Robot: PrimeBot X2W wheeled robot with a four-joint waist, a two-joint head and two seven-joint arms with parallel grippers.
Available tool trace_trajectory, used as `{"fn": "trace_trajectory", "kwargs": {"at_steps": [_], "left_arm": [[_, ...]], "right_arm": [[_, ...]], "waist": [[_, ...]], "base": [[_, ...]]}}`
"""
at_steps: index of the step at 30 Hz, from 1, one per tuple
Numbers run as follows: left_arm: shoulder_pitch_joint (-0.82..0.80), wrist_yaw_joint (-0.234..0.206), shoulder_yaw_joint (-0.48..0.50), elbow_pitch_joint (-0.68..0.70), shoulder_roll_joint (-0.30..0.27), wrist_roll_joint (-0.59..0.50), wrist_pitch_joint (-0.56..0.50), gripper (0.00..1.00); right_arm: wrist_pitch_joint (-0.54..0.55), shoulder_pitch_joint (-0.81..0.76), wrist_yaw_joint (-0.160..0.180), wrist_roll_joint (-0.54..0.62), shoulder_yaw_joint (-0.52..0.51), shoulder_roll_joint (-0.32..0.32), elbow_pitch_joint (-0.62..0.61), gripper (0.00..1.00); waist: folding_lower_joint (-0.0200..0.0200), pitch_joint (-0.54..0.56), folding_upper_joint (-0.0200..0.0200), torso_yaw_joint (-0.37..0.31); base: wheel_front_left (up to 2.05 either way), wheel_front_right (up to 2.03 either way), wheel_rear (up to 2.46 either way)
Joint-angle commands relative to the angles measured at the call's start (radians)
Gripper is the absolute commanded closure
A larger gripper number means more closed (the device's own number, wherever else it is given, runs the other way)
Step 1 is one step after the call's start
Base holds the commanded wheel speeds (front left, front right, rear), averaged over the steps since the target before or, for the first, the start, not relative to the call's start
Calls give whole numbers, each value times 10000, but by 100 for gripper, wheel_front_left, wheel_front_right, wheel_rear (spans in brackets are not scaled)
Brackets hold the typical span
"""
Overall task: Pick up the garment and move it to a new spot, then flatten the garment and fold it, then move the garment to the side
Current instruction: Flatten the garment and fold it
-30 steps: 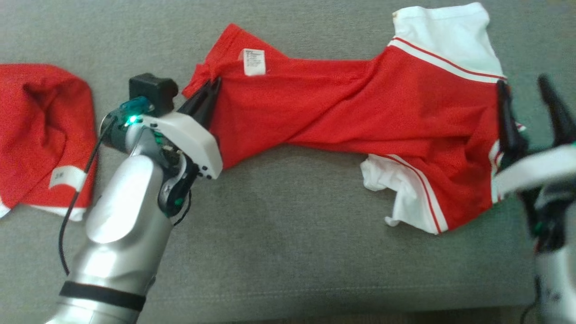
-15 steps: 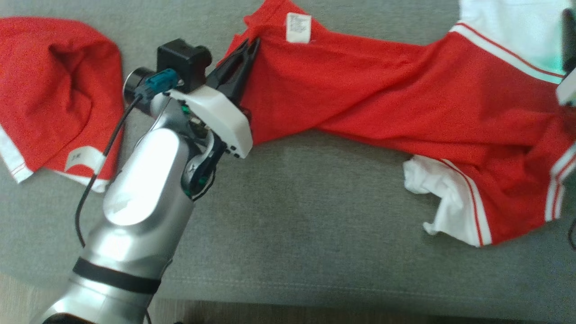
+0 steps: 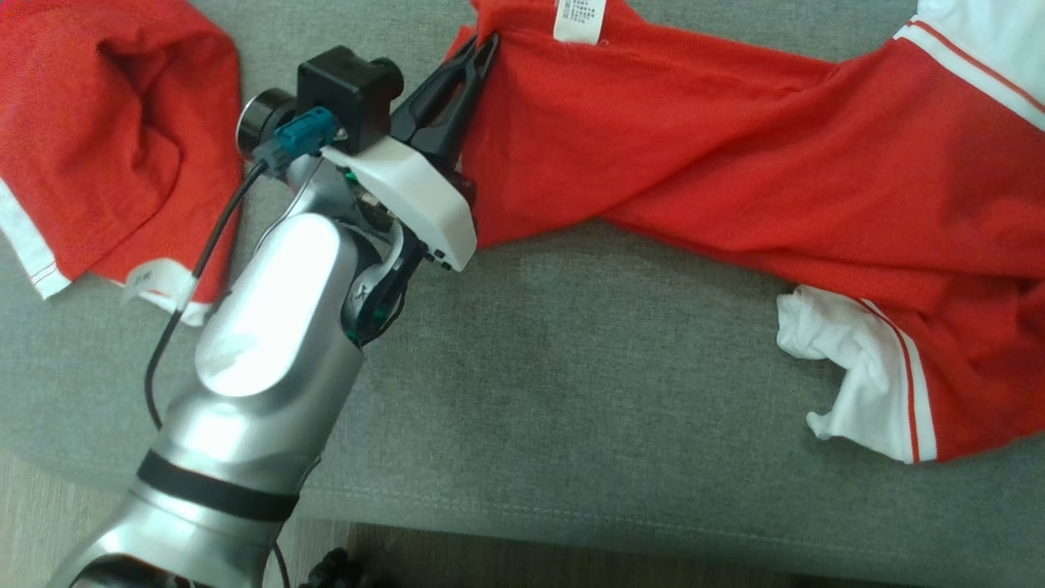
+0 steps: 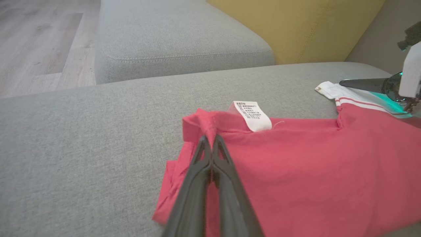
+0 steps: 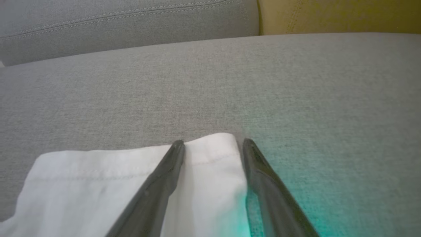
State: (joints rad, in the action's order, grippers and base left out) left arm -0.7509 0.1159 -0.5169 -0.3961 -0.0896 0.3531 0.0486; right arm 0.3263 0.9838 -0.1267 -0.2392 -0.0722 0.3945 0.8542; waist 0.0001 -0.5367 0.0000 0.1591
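Note:
A red garment [image 3: 694, 163] with white, red-striped sleeves lies stretched and twisted across the grey sofa seat [image 3: 571, 392]. My left gripper [image 3: 488, 41] is shut on its bunched corner [image 4: 205, 126], right beside the white care label [image 4: 253, 115]. In the right wrist view my right gripper [image 5: 213, 143] stands open, low over the hem of a white sleeve [image 5: 98, 184], one finger on the cloth and the other at its edge. The left wrist view catches that same right gripper [image 4: 361, 83] at the garment's far end.
A second red garment [image 3: 106, 139] with a white hem lies crumpled at the seat's left end. A yellow cushion [image 4: 296, 26] and grey back cushions stand behind. The sofa's front edge and wood floor [image 3: 33, 531] run along the bottom.
The head camera has moved, sliding the whole picture right and up. My left gripper stays shut on the same corner. The right gripper has passed out of the head view's right edge.

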Motion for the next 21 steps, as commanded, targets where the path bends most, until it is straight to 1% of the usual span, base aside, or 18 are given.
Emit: {"fn": "trace_trajectory", "kwargs": {"at_steps": [1, 3, 6, 7, 8, 9, 10, 14, 17, 21], "left_arm": [[-293, -54, 322, 395, -316, -96, 178, 100], [-244, -162, 432, 471, -431, -106, 335, 100], [-169, -329, 589, 676, -673, -175, 548, 100], [-169, -329, 589, 676, -673, -175, 548, 100], [-131, -372, 638, 771, -765, -186, 575, 100], [-56, -460, 738, 1032, -975, -225, 620, 100], [1, -507, 790, 1176, -1101, -244, 598, 100], [214, -736, 1032, 1943, -1632, -344, 458, 100], [346, -950, 1264, 2654, -2001, -406, 317, 100], [440, -1179, 1536, 3721, -2446, -462, -52, 100]], "right_arm": [[108, -23, -40, -177, 280, 30, -133, 100], [-116, -21, -40, -303, 401, 83, -291, 100], [-978, -182, -40, -562, 547, 168, -981, 100], [-978, -182, -40, -562, 547, 168, -981, 100], [-1269, -286, -40, -650, 592, 201, -1290, 100], [-1846, -552, -40, -856, 636, 263, -2065, 100], [-2082, -720, -40, -927, 647, 292, -2512, 100], [-2520, -1478, -40, -1086, 538, 420, -4697, 100], [-2298, -1984, -40, -996, 184, 477, -6486, 100], [-1605, -2448, -40, -805, -400, 463, -8801, 100]], "waist": [[-1, 20, 0, -48], [-1, 99, 0, -108], [-1, 346, 0, -200], [-1, 346, 0, -200], [-1, 456, 0, -235], [-1, 725, 0, -306], [-1, 883, 0, -366], [-1, 1508, 0, -576], [-1, 1993, 0, -729], [-1, 2633, 0, -877]], "base": [[0, 0, 0], [0, 0, 0], [0, 0, 0], [0, 0, 0], [0, 0, 0], [0, 0, 0], [0, 0, 0], [0, 0, 0], [0, 0, 0], [0, 0, 0]]}}
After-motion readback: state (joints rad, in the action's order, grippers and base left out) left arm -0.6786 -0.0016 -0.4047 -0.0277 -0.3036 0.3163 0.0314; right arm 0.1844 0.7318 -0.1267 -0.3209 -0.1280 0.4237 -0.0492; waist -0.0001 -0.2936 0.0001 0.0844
